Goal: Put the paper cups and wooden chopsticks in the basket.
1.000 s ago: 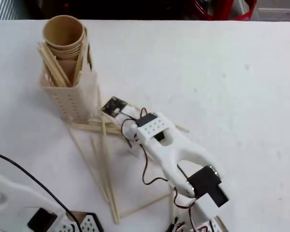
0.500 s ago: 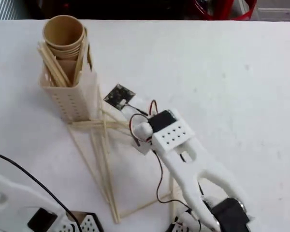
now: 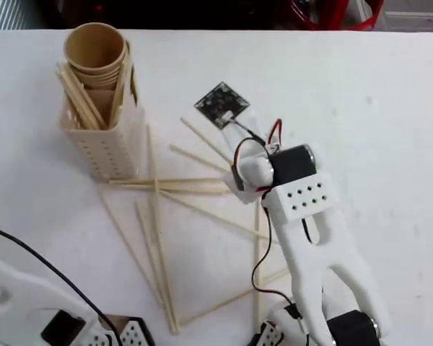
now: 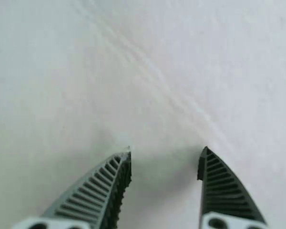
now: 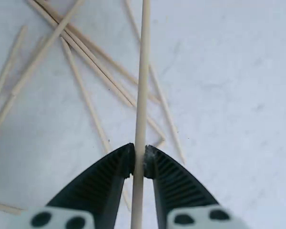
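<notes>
A perforated cream basket [image 3: 108,148] stands at the far left of the table, holding stacked paper cups [image 3: 95,50] and several wooden chopsticks [image 3: 79,97]. Several more loose chopsticks [image 3: 159,223] lie crossed on the table in front of it. My right gripper [image 5: 139,160] is shut on one chopstick [image 5: 142,86], which runs straight out from the jaws above the scattered ones. In the high view the right gripper [image 3: 237,162] sits right of the basket with that chopstick [image 3: 206,138] pointing toward the far left. My left gripper [image 4: 164,152] hangs open over bare table.
The white table [image 3: 361,108] is bare to the right and far side. The left arm's base [image 3: 29,306] and a black cable [image 3: 50,274] sit at the near left corner. Dark and red items [image 3: 332,11] lie beyond the far edge.
The right arm has swung away from the basket, toward the right and far side, carrying one chopstick up off the pile. The loose chopsticks it covered now show.
</notes>
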You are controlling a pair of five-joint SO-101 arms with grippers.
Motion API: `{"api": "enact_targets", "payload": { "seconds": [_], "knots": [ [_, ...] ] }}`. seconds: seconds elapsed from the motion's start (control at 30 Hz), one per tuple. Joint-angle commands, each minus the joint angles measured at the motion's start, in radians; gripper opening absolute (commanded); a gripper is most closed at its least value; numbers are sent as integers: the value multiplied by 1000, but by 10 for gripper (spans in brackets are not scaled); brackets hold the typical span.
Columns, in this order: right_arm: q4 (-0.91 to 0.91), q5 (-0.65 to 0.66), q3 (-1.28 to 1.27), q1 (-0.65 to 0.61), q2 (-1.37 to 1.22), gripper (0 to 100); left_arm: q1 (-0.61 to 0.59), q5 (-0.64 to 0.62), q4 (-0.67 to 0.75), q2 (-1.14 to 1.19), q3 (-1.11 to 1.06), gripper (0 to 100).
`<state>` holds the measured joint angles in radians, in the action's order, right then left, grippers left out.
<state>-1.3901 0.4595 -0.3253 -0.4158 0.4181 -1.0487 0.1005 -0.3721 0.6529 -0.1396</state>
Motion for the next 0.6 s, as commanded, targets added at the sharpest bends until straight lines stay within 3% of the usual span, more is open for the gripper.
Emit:
{"api": "enact_targets", "payload": {
  "seconds": [0.0, 0.17, 0.47, 0.57],
  "knots": [
    [148, 104, -34, -42, -71, 17, 53, -6, 17, 84, 8, 244],
    [288, 292, -35, -74, -318, 18, 48, -6, 17, 84, 8, 244],
    [526, 322, -35, 67, -599, 25, 27, -6, 20, 77, 14, 244],
    [530, 374, -35, 90, -631, 107, 33, -6, 20, 81, 14, 244]
  ]
}}
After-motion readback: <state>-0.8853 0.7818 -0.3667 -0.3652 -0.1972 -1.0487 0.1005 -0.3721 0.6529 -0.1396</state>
